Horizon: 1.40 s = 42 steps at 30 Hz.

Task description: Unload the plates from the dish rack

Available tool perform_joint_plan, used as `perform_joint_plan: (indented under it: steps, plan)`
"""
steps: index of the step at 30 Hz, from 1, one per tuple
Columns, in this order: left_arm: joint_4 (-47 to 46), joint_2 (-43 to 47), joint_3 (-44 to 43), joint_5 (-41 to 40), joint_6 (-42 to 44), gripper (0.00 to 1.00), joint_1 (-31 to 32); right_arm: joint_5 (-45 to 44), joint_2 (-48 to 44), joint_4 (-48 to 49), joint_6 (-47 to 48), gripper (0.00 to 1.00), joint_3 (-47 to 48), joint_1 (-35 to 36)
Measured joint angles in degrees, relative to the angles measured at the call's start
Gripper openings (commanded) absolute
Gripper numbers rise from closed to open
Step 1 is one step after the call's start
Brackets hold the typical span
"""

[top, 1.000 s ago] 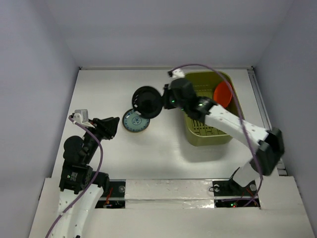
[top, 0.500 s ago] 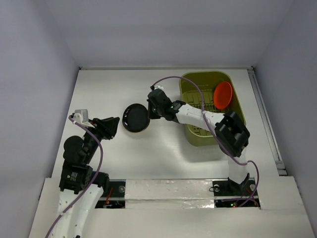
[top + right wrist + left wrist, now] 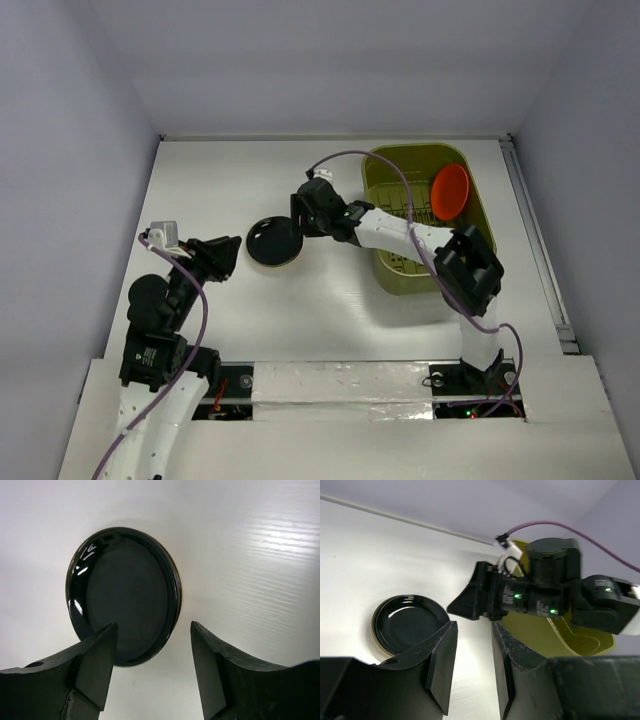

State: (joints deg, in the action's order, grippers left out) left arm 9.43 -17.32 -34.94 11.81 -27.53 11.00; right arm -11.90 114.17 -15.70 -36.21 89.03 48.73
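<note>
Black plate (image 3: 125, 595) lying out on the table (image 3: 200, 180) under the wide-open right gripper (image 3: 152, 625), left gripper (image 3: 473, 625) idling narrowly parted, one orange plate (image 3: 451, 190) waiting, leaning in the green rack (image 3: 400, 278).

2 white-and-black arms (image 3: 385, 228) trail purple cables (image 3: 345, 157); green lights (image 3: 515, 596) glow by the right gripper (image 3: 152, 624).

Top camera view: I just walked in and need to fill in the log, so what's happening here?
The right gripper hovers open just over a black plate lying flat on the table, left of the green dish rack. One orange plate stands on edge in the rack, not yet unloaded. The left gripper is open, holds nothing, and sits apart from the black plate.
</note>
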Motion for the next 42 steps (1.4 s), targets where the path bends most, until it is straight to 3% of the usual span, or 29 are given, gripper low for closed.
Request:
perform_joint_plan:
  steps: [1, 3, 4, 5, 8, 12, 15, 17, 23, 29, 42]
  plan:
    - [0.0, 0.1, 0.0, 0.0, 0.0, 0.3, 0.0, -0.9, -1.1, -0.7, 0.5, 0.63, -0.3, 0.0]
    - [0.0, 0.4, 0.0, 0.0, 0.0, 0.3, 0.0, -3.4, -4.5, -2.1, 1.9, 0.42, -1.5, 0.0]
    - [0.0, 0.5, 0.0, 0.0, 0.0, 0.3, 0.0, -5.0, -6.6, -2.8, 2.3, 0.3, -2.3, 0.0]
    - [0.0, 0.7, 0.0, 0.0, 0.0, 0.3, 0.0, -7.4, -9.6, -3.4, 3.1, 0.1, -3.4, 0.0]
    - [0.0, 1.1, 0.0, 0.0, 0.0, 0.31, 0.0, -14.6, -19.4, -6.4, 4.9, 0.0, -6.5, -0.8]
    - [-0.1, 2.0, 0.0, 0.0, 0.0, 0.31, 0.0, -20.8, -35.4, -7.3, 6.8, 0.0, -13.2, -8.0]
    - [-0.1, 2.6, 0.1, 0.1, 0.0, 0.32, 0.3, -23.0, -42.2, -7.5, 7.5, 0.0, -18.4, -18.5]
    - [-0.1, 2.9, 0.1, 0.1, 0.0, 0.32, 0.7, -24.2, -44.6, -8.3, 8.0, 0.05, -21.7, -24.6]
    - [-0.1, 3.4, 0.3, 0.0, 0.0, 0.33, 1.9, -25.3, -42.6, -10.2, 9.5, 0.3, -25.3, -30.9]
    - [-0.1, 4.0, 0.3, 0.0, 0.0, 0.34, 2.9, -25.7, -38.1, -9.1, 10.6, 0.4, -25.2, -34.3]
    - [-0.1, 4.5, 0.3, -0.1, 0.0, 0.34, 4.8, -22.8, -29.6, -4.4, 11.6, 0.4, -24.1, -39.3]
